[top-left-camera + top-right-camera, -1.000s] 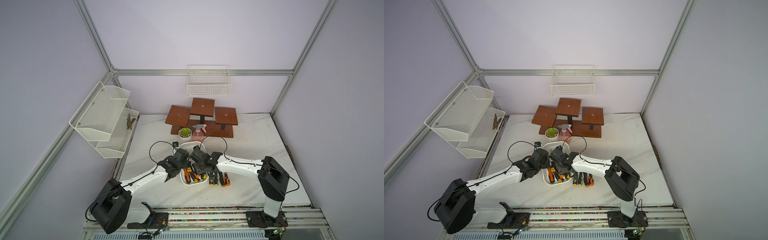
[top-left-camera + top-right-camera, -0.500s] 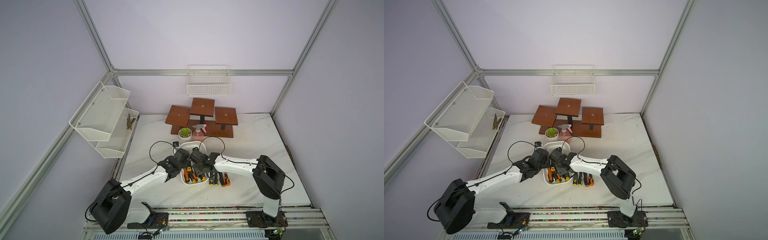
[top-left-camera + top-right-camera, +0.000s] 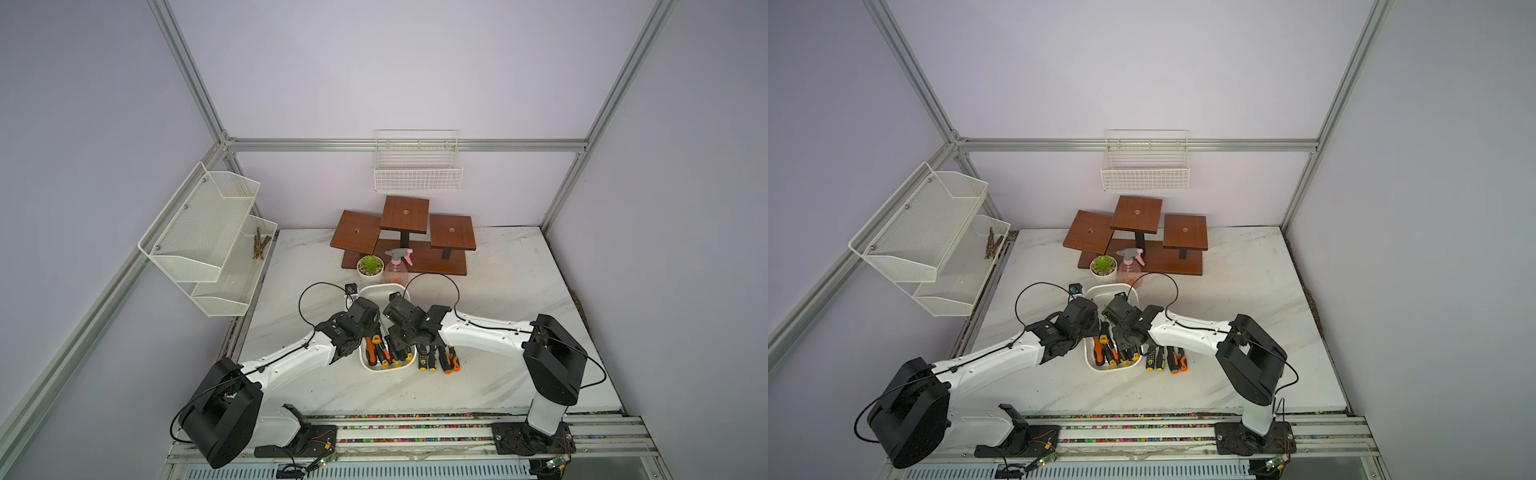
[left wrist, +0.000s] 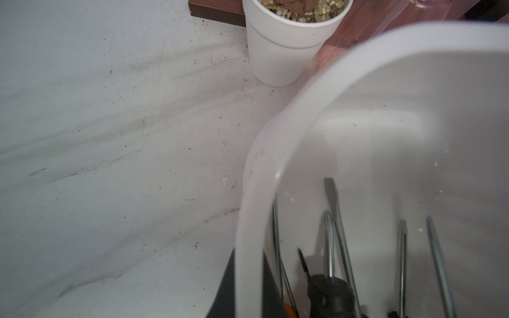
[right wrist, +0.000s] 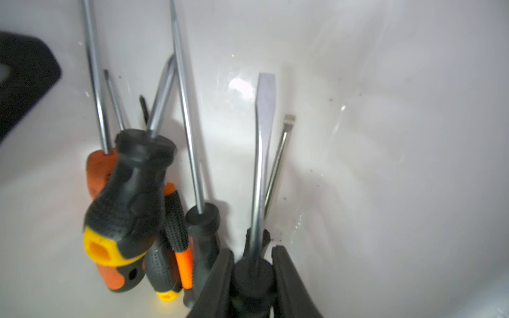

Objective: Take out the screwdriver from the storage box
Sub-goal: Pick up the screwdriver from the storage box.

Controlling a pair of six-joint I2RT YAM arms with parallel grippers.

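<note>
The white storage box (image 3: 385, 287) (image 3: 1111, 285) stands mid-table with several black, orange and yellow screwdrivers (image 3: 376, 351) (image 5: 129, 198) in it. My left gripper (image 4: 249, 283) (image 3: 360, 332) is shut on the box's left rim (image 4: 344, 68), one dark finger on each side of the wall. My right gripper (image 5: 253, 278) (image 3: 399, 345) (image 3: 1123, 340) reaches down inside the box. It is shut on the black handle of a flat-blade screwdriver (image 5: 260, 165), whose shaft points away along the box floor. A thinner flat-blade screwdriver (image 5: 278, 159) lies just beside it.
Four screwdrivers (image 3: 436, 361) (image 3: 1167, 359) lie on the marble table right of the box. Behind the box stand a potted plant (image 3: 370, 266), a pink spray bottle (image 3: 397, 266) and a wooden stand (image 3: 405, 232). Wire baskets hang on the back wall (image 3: 417, 170) and left wall (image 3: 208, 237).
My right gripper has closed onto the flat-blade screwdriver's handle, and the right arm has shifted slightly right over the box. The left gripper has stayed on the rim.
</note>
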